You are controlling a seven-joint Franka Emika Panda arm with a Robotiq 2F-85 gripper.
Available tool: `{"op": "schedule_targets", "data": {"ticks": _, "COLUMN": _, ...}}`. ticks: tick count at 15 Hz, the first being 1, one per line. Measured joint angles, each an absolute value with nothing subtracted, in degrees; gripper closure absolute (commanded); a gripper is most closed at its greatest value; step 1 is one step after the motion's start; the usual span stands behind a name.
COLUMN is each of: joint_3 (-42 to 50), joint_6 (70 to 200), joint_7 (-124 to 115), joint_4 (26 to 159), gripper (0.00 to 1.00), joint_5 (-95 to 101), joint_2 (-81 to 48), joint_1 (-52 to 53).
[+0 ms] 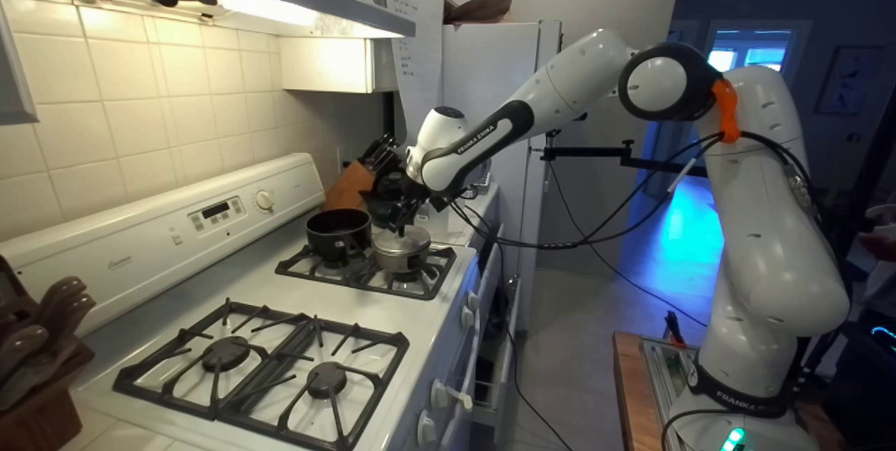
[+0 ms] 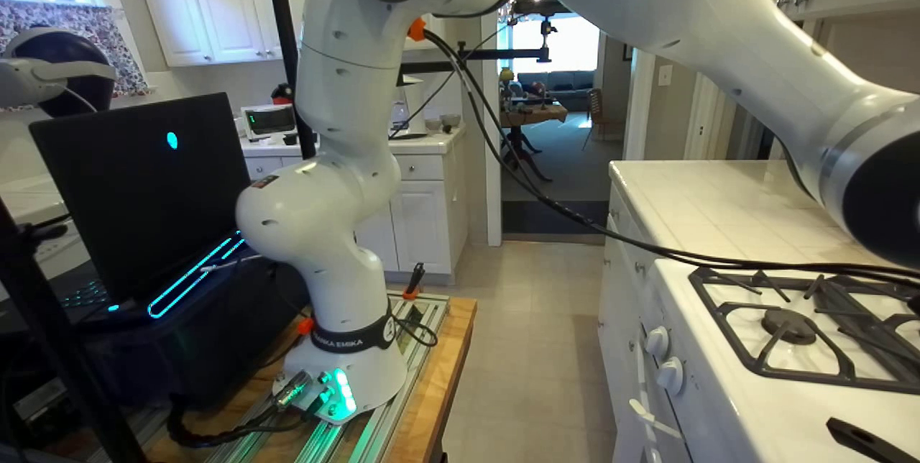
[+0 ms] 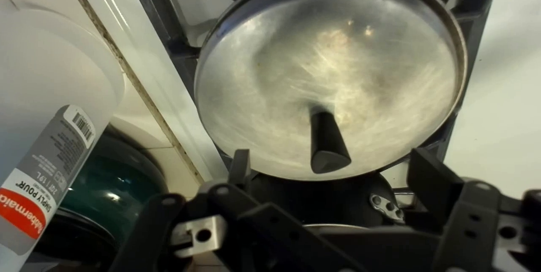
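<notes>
Pot lid (image 3: 338, 69) and its black knob (image 3: 329, 143) sit right before your claw (image 3: 330, 153), the lid covering a small metal pot (image 1: 399, 262) on a burner grate (image 1: 357, 286) of the stove (image 1: 423, 325). From the wrist you see hardly any of that pot's side. Your claw stands spread wide and grips nothing, with a gap on either side of the knob; how far it hangs above the lid is hard to judge. In an exterior view it melts into dark clutter (image 1: 383, 188) behind. Just beside the lidded pot is a black pot (image 1: 339, 244), which the lid and claw partly hide from the wrist. A white Rubbermaid container (image 3: 50, 90) runs off the left edge there and covers part of a dark green vessel (image 3: 118, 183). In an exterior view the frame crops the arm (image 2: 719, 31) before your claw, and a black handle (image 2: 866, 441) pokes in, cut short.
</notes>
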State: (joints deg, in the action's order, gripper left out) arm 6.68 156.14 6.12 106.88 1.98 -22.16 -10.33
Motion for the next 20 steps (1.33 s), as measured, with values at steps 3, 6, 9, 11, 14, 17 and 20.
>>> {"op": "schedule_targets", "data": {"ticks": 3, "joint_3": 6.42, "joint_6": 157.57, "joint_7": 6.4, "joint_4": 106.84, "gripper": 0.04, "joint_5": 1.96, "joint_2": -22.83, "joint_1": -10.53}}
{"op": "schedule_targets", "data": {"ticks": 6, "joint_3": 5.94, "joint_6": 158.44, "joint_7": 6.59, "joint_4": 106.27, "gripper": 0.21, "joint_5": 1.94, "joint_2": -23.7, "joint_1": -11.0}}
{"op": "schedule_targets", "data": {"ticks": 9, "joint_3": 5.66, "joint_6": 159.28, "joint_7": 6.71, "joint_4": 105.84, "gripper": 0.42, "joint_5": 1.92, "joint_2": -24.35, "joint_1": -11.36}}
{"op": "schedule_targets", "data": {"ticks": 11, "joint_3": 5.44, "joint_6": 159.62, "joint_7": 6.78, "joint_4": 105.56, "gripper": 0.46, "joint_5": 1.92, "joint_2": -24.72, "joint_1": -11.58}}
{"op": "schedule_targets", "data": {"ticks": 14, "joint_3": 5.13, "joint_6": 159.78, "joint_7": 6.86, "joint_4": 105.38, "gripper": 0.43, "joint_5": 1.92, "joint_2": -24.96, "joint_1": -11.86}}
{"op": "schedule_targets", "data": {"ticks": 17, "joint_3": 5.05, "joint_6": 159.79, "joint_7": 6.88, "joint_4": 105.33, "gripper": 0.42, "joint_5": 1.92, "joint_2": -24.97, "joint_1": -11.88}}
{"op": "schedule_targets", "data": {"ticks": 20, "joint_3": 5.05, "joint_6": 159.79, "joint_7": 6.88, "joint_4": 105.28, "gripper": 0.59, "joint_5": 1.92, "joint_2": -24.98, "joint_1": -11.88}}
